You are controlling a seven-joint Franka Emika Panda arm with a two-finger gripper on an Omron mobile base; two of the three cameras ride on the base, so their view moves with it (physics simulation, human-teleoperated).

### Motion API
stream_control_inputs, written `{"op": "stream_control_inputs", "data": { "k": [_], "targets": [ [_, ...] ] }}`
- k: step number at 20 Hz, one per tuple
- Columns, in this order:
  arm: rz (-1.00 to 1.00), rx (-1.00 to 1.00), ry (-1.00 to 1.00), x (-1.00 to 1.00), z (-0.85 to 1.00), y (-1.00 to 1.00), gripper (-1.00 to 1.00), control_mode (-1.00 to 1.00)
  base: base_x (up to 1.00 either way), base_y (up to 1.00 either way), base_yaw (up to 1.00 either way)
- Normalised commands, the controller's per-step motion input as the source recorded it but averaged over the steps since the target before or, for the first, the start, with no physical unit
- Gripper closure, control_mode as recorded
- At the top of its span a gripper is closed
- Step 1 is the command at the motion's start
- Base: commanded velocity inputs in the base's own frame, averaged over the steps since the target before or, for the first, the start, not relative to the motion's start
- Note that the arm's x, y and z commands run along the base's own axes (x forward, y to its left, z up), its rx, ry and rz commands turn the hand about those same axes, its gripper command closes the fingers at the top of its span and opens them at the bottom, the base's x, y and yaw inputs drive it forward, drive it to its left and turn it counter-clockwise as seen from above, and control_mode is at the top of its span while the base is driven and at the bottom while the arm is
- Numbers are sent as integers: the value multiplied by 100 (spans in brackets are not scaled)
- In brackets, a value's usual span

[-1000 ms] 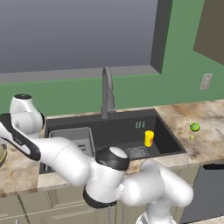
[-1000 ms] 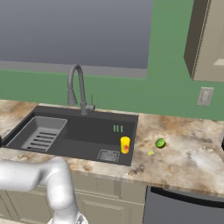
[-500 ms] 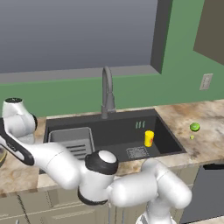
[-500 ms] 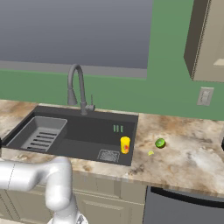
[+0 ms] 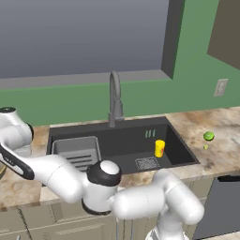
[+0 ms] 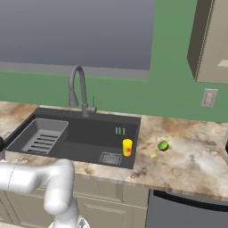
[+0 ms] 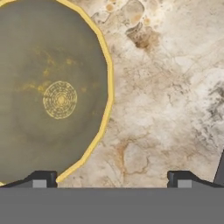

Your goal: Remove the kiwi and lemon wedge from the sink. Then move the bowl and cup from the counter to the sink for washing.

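Gripper [image 7: 111,180], jaws spread wide and empty, poised above the bowl [image 7: 50,94] on the counter [image 7: 166,100]. One fingertip [image 7: 40,179] overlaps the bowl's rim while the other is beside the bowl; a sound grasp probably requires straddling the rim wall before closing.

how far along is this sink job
Done: kiwi and lemon wedge lie on the counter, and the cup stands in the sink. In hand: the open tool is over the bowl. Left: grasp it, carry it to the sink.

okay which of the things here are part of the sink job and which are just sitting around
Part of the job: kiwi, lemon wedge, cup, bowl, sink, counter.
Just there: faucet, rack, wall outlet, dishwasher.
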Motion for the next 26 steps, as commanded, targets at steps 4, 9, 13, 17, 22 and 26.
{"op": "stream_control_inputs", "data": {
  "k": [4, 9, 13, 17, 22, 26],
  "targets": [
    [0, 0, 0, 8, -12, 16, -100, -100, 0, 0, 0],
    [0, -1, -1, 12, -20, 11, -100, -100, 0, 0, 0],
    [0, -1, -5, 13, -22, 7, -100, -100, 0, 0, 0],
    [0, 0, -2, 16, -19, 10, -100, -100, 0, 0, 0],
    [0, 0, -1, 19, -14, 15, -100, -100, 0, 0, 0],
    [-1, 0, 0, 23, -12, 18, -100, -100, 0, 0, 0]
  ]
}}
